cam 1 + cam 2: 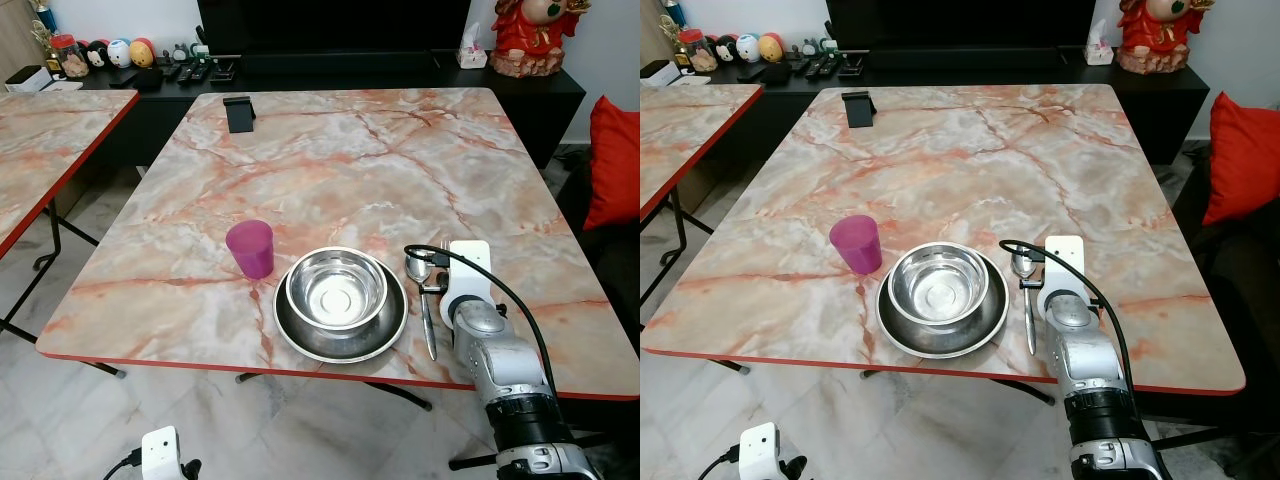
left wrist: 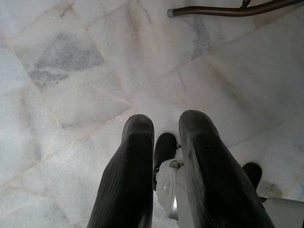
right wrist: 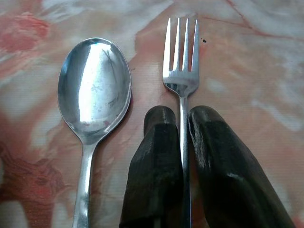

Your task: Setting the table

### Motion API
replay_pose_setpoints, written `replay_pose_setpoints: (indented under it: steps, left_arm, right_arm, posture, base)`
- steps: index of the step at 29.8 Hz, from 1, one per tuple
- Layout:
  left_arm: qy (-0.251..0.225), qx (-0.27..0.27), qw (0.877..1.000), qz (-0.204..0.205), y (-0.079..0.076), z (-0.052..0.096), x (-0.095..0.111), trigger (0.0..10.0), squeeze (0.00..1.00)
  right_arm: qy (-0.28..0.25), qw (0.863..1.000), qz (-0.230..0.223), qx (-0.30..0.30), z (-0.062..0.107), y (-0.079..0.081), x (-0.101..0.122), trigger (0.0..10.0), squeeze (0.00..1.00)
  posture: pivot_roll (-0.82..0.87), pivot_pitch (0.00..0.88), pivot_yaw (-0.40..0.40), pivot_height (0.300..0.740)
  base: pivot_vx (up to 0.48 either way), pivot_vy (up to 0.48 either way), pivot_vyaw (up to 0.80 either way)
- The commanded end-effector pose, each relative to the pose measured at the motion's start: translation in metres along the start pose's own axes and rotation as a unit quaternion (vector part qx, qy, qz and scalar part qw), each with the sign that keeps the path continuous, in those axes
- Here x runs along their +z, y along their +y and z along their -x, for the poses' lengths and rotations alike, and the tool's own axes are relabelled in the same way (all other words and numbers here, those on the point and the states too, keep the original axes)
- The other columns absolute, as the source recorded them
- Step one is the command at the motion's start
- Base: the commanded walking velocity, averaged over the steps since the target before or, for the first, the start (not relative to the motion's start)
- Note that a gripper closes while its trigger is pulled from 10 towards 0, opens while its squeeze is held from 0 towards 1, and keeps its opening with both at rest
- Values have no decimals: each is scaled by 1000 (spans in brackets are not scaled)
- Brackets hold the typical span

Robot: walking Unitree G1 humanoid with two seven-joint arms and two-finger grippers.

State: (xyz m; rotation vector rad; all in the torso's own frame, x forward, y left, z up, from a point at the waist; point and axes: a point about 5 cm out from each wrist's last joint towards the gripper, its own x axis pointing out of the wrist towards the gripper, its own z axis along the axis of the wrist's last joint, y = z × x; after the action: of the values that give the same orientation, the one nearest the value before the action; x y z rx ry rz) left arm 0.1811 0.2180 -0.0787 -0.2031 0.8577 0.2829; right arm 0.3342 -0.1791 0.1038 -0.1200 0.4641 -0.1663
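On the marble table (image 1: 330,160), near its front edge, a steel bowl (image 1: 336,288) sits inside a steel plate (image 1: 300,345). Just left of them stands a purple cup (image 1: 250,248). A spoon (image 1: 418,268) lies right of the plate. In the right wrist view a fork (image 3: 181,71) lies beside the spoon (image 3: 94,85), tines pointing away. My right gripper (image 3: 183,114) is low over the table, shut on the fork's handle. My left gripper (image 2: 166,126) hangs idle above the floor, with a narrow gap between its fingers.
A black stand (image 1: 239,113) sits at the table's far left. A second marble table (image 1: 40,130) stands to the left. A dark sideboard (image 1: 150,80) with small items runs along the back. A red cushion (image 1: 612,160) is at the right.
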Motion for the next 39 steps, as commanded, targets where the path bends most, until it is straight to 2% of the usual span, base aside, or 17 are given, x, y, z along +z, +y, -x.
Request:
replay_pose_setpoints:
  steps: [1,21,31,36,39]
  left_arm:
    - [10,5,1000,-2,4,1,-4,10000,0]
    - [9,5,1000,-1,4,1,-3,10000,0]
    - [8,3,1000,-1,4,1,-3,10000,0]
    - [8,3,1000,-1,4,1,-3,10000,0]
    - [9,-3,1000,-18,3,0,-2,10000,0]
  right_arm:
    - [2,1000,-1,1,-1,0,2,10000,0]
    - [-14,1000,-17,2,0,-4,16,10000,0]
    - [-42,999,-23,-20,2,-13,29,10000,0]
    - [-41,999,-23,-16,2,-11,29,10000,0]
    - [-49,998,-31,-11,2,-8,31,10000,0]
  posture:
    - [4,55,56,740]
    - [4,50,55,740]
    - [1,53,58,740]
    - [3,55,59,740]
    - [4,55,58,740]
  base:
    - [0,0,0]
    - [0,0,0]
    - [0,0,0]
    - [0,0,0]
    - [0,0,0]
